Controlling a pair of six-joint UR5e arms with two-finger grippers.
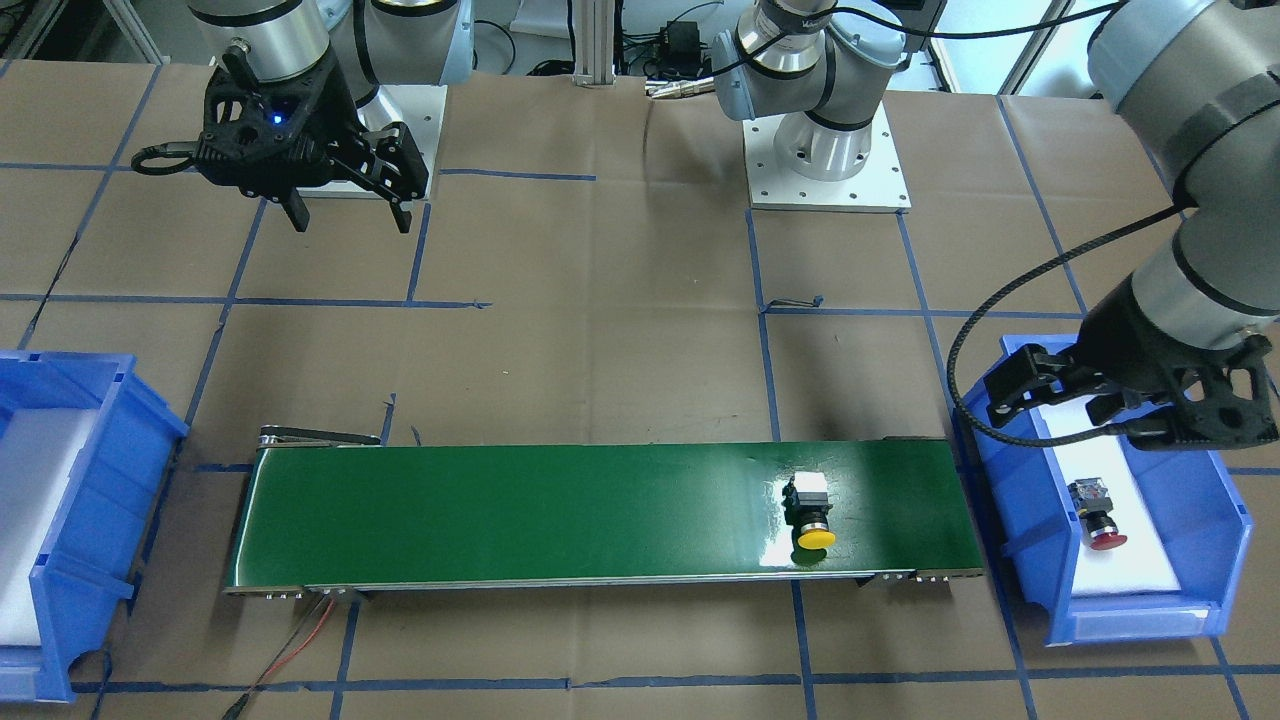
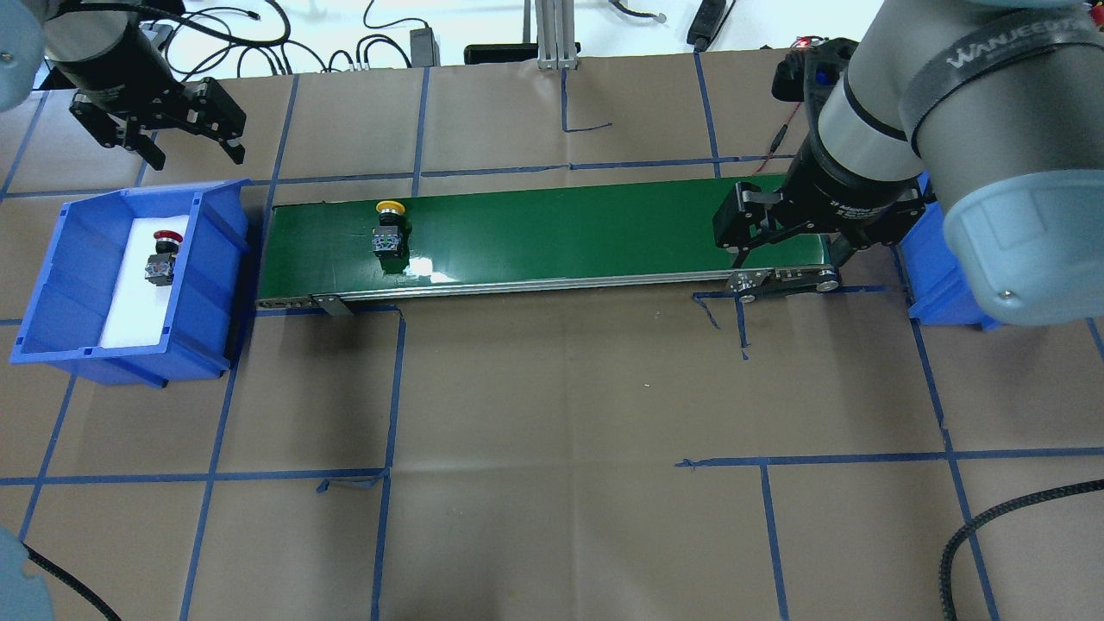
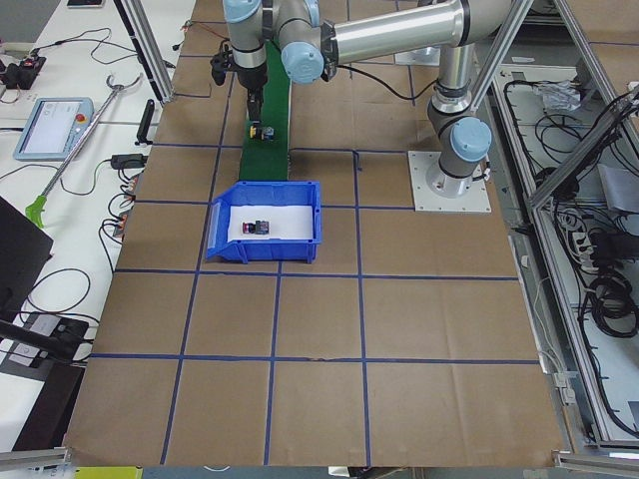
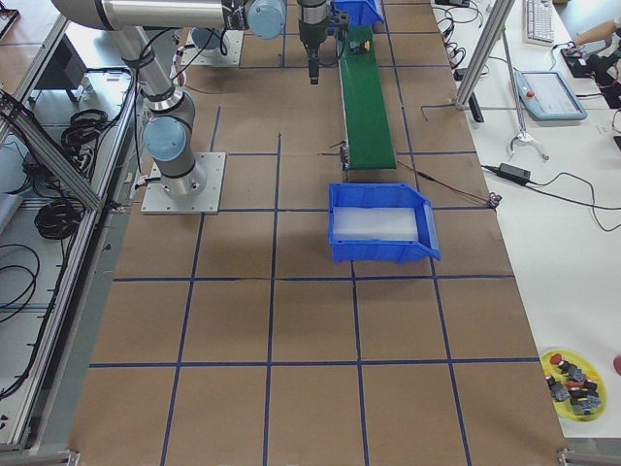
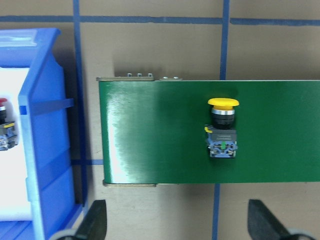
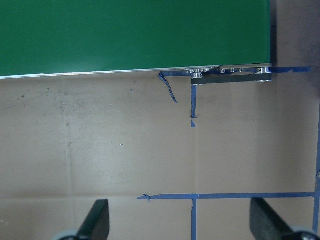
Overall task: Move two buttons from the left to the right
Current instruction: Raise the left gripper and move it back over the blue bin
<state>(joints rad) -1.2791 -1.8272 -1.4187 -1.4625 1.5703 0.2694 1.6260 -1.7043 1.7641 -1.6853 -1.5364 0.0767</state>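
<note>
The yellow button (image 1: 812,510) lies on its side on the green conveyor belt (image 1: 500,510), near the belt's left-arm end. It also shows in the overhead view (image 2: 388,228) and the left wrist view (image 5: 222,127). The red button (image 1: 1095,510) lies on white padding in the left blue bin (image 2: 207,285); it also shows in the overhead view (image 2: 162,257). My left gripper (image 2: 198,158) is open and empty, hovering by the bin's far edge. My right gripper (image 2: 787,259) is open and empty, above the table beside the belt's other end.
A second blue bin (image 1: 60,520) with white padding stands past the belt's right-arm end, partly hidden under my right arm in the overhead view. The table is brown paper with blue tape lines. A yellow dish of spare parts (image 4: 572,374) sits far off.
</note>
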